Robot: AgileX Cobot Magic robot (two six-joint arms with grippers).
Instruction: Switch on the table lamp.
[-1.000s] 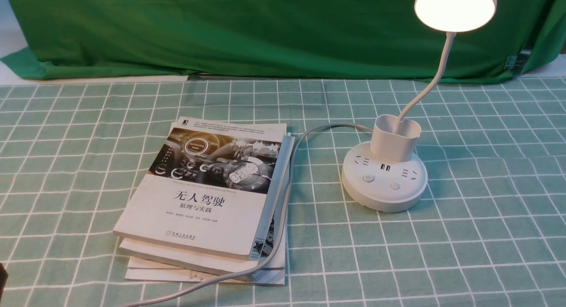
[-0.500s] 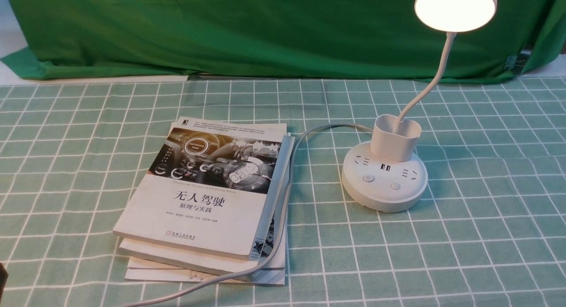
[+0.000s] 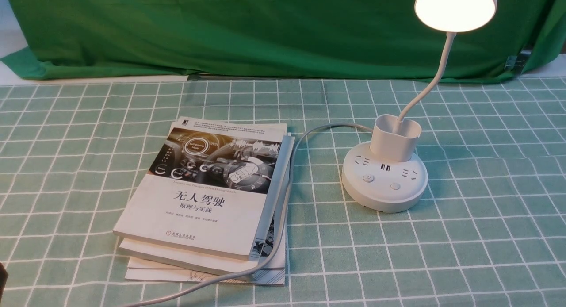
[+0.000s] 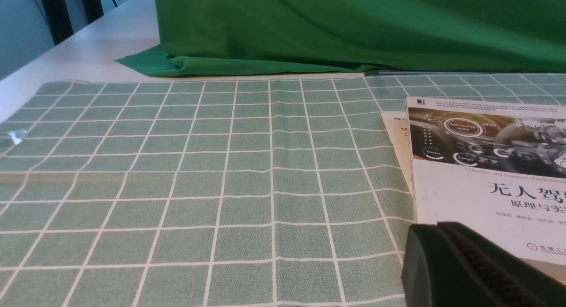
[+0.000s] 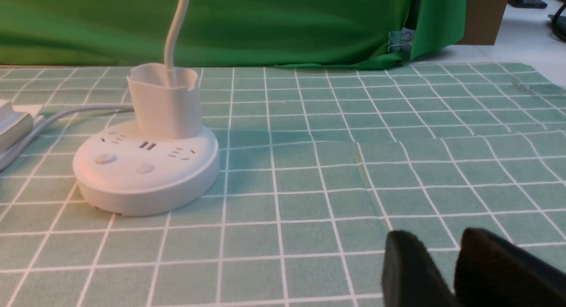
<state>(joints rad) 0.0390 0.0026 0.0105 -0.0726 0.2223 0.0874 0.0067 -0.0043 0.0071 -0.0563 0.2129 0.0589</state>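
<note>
Behind the worktop [image 3: 486, 236] hangs a green cloth [image 3: 265, 32]. Your left end effector [image 4: 464, 262] has its fingertips together; books [image 3: 199, 196] lie to the right. The table lamp [image 3: 384, 178] stands lit farther right, and your right end effector [image 5: 435, 245] is apart.

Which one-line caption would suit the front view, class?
Lit lamp standing to the right of stacked books on checked cloth.

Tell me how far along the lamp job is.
Done: the lamp head glows brightly, so the lamp is on. In hand: nothing; the right gripper stands slightly open, with only tablecloth around it. Left: apparently nothing, since the task asked only for light.
</note>
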